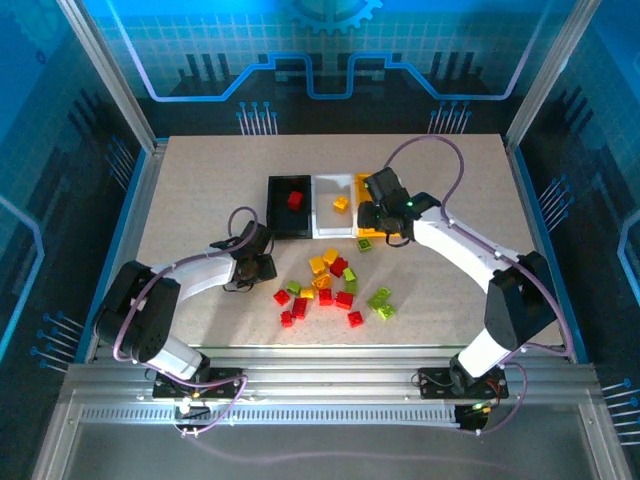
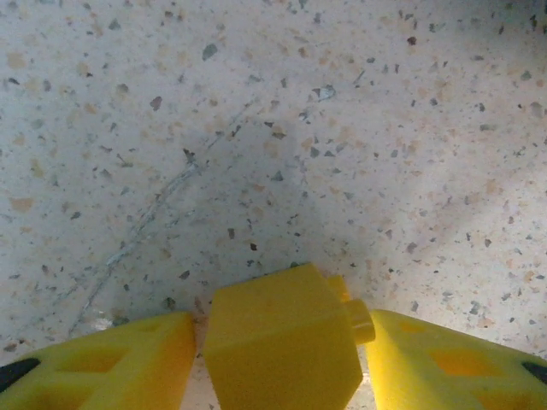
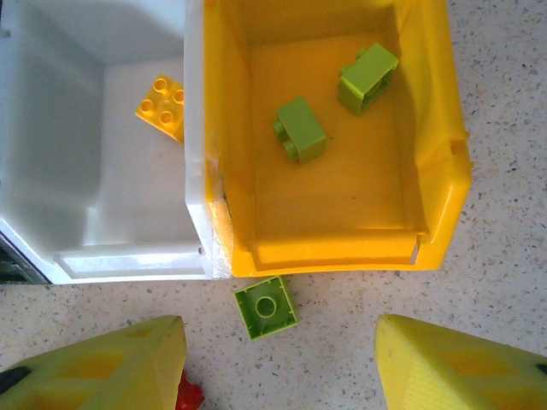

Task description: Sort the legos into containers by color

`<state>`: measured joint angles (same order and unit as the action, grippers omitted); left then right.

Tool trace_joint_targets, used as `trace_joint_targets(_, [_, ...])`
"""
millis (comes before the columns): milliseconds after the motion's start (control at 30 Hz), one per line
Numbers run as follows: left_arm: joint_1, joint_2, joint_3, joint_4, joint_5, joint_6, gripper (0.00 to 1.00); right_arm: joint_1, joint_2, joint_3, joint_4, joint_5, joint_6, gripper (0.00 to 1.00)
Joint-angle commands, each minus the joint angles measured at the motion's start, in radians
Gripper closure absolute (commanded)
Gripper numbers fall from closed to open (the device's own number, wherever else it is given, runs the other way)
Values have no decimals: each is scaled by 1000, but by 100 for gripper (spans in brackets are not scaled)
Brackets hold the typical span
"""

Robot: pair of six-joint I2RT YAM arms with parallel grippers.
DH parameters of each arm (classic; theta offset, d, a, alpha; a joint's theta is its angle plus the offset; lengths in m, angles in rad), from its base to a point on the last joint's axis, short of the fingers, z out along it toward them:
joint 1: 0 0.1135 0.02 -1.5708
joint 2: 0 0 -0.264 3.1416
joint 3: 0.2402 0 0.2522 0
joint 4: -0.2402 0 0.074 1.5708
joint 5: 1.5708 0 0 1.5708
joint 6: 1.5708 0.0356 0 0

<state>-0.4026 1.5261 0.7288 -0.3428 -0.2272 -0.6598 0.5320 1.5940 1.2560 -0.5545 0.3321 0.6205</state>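
The yellow brick (image 2: 282, 342) is between the fingers of the left gripper (image 2: 280, 352), close over the table (image 2: 256, 128) and left of the loose pile (image 1: 330, 285). It looks light, hard and slick, so I'd squeeze the flat sides, not the studs. The right gripper (image 3: 278, 343) hangs open above a green brick (image 3: 266, 307) lying just outside the yellow bin (image 3: 444, 154). The tabletop is speckled, with blue-lit walls around

The yellow brick (image 2: 278, 342) between the fingers of my left gripper (image 2: 284, 359) is cut off at the bottom, so I can't tell if it is pinched; a red brick (image 3: 190, 395) hides mostly behind one finger of my right gripper (image 3: 278, 342).
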Motion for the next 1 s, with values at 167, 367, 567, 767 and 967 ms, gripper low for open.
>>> trace_joint_targets(167, [-13, 19, 33, 48, -8, 20, 62, 8, -56, -57, 29, 8, 21, 38])
trace_joint_targets(367, [-61, -63, 97, -23, 3, 34, 72, 5, -107, -116, 44, 15, 31, 38])
trace_joint_targets(567, [-164, -49, 311, -79, 15, 46, 73, -3, -169, -205, 60, 12, 48, 38])
trace_joint_targets(767, [-192, 177, 594, -82, 40, 69, 74, -6, -205, -269, 51, 12, 57, 38])
trace_joint_targets(967, [-192, 414, 841, -114, 45, 99, 75, -7, -241, -314, 42, 12, 65, 38])
